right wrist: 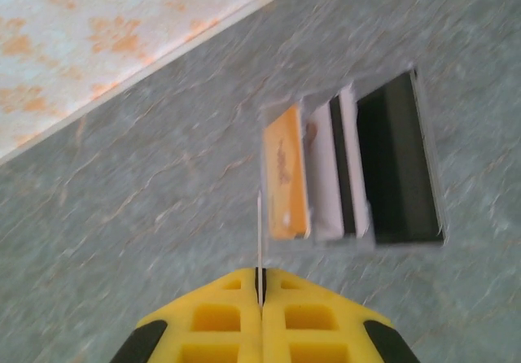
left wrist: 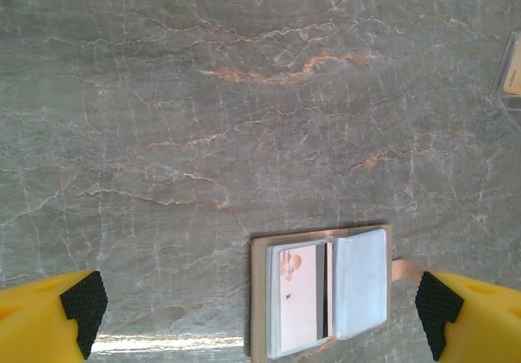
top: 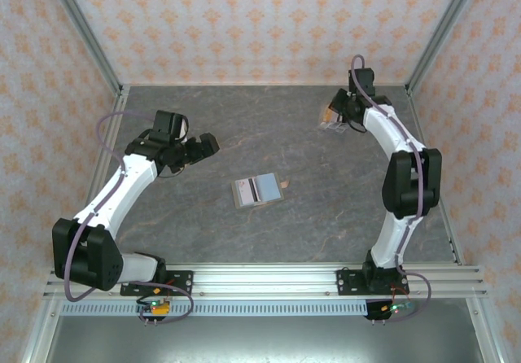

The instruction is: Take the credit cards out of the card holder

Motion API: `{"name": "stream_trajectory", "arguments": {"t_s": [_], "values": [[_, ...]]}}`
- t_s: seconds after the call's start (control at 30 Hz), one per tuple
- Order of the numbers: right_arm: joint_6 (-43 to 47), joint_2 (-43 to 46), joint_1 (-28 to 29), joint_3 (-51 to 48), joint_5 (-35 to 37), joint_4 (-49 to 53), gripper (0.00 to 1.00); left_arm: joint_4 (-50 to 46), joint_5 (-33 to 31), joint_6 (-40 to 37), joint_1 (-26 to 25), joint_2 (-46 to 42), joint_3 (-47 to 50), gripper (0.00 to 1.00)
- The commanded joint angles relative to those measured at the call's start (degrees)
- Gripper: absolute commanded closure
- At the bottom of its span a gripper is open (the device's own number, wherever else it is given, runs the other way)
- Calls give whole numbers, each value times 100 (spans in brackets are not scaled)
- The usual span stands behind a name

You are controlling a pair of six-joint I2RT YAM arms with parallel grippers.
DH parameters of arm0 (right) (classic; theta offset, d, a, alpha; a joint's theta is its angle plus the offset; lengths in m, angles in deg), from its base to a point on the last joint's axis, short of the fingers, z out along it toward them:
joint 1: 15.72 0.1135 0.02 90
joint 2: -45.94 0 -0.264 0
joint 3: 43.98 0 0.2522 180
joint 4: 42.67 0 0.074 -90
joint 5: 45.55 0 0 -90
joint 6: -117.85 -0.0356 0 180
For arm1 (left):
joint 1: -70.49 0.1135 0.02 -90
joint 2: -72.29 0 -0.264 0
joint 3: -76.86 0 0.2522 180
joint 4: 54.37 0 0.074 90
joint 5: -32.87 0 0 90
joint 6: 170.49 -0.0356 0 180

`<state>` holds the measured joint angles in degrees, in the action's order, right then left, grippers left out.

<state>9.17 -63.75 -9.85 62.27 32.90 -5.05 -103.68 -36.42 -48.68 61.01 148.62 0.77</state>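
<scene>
As my left arm (top: 122, 185) angles in from the frame's left, left gripper (top: 207, 145) spread wide near the open card holder (top: 256, 190) at centre, my right arm (top: 399, 147) stretches upper right, right gripper (right wrist: 260, 286) pinching a thin card (right wrist: 259, 216).

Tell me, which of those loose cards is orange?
The flat orange card at the row's left end, seen from the right wrist; beside it lie a white black-striped card and a black card.

Bare table (top: 187, 216) surrounds the open holder (top: 256, 190) on all sides; left tool (top: 205, 146) stands well off. Card pile (right wrist: 350, 176), seemingly three, lies just before the right tool (right wrist: 260, 280).
</scene>
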Motion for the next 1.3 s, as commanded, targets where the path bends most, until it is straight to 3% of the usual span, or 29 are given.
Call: {"name": "stream_trajectory", "arguments": {"t_s": [0.0, 0.6, 1.27], "values": [[404, -514, -24, 629, 477, 429, 99, -194, -65, -235, 51, 86, -230, 0], [707, -1599, -173, 1462, 779, 536, 99, 47, 172, -153, 74, 235, 32, 0], [1174, -1764, -235, 1535, -38, 670, 99, 112, 147, -8, 110, 309, 190, 0]]}}
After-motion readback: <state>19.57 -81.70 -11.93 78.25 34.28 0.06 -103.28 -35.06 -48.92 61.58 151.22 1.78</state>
